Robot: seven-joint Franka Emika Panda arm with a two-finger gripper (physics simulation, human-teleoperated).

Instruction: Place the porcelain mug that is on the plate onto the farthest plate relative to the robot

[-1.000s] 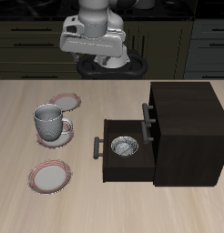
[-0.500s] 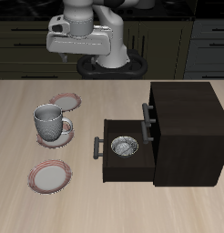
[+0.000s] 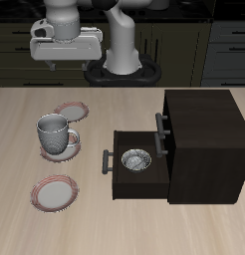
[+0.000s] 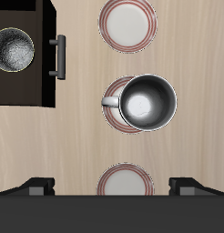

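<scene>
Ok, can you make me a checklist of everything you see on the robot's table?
Surface: wooden table, light planks, nothing spilled.
Job's things: mug stands upright on the middle plate of a row of three. The plate nearest the table's front edge has nothing on it; the plate farthest back has nothing on it either.
Clutter: dark cabinet with its drawer pulled open; a small round bowl sits inside.
Grippers: gripper hangs high above the table's back, holding nothing; its fingers are spread apart.
Cables: nothing seen.
Surroundings: dark kitchen cupboards behind the table.
</scene>
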